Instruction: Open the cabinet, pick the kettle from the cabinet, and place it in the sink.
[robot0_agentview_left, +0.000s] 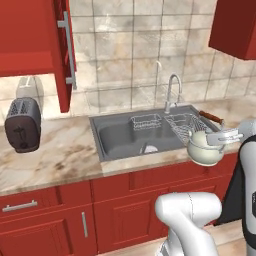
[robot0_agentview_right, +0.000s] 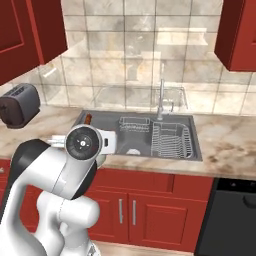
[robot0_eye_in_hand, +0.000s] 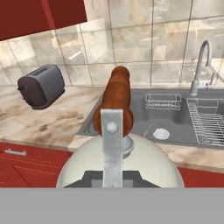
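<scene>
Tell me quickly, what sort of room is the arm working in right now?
A home-style kitchen, rendered in simulation: a grey metal sink with a chrome faucet set in a marble counter, a toaster, and red cupboards against a tiled wall.

Cream kettle (robot0_agentview_left: 205, 149) (upright) in front of counter

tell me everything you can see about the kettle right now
The kettle is small, round and cream-white, glossy like enamel, with a lid and a thin wire handle topped by a reddish-brown bar. It hangs upright in the air, carried by the gripper, in front of the counter, not yet above the sink. It touches neither basin nor counter.
</scene>
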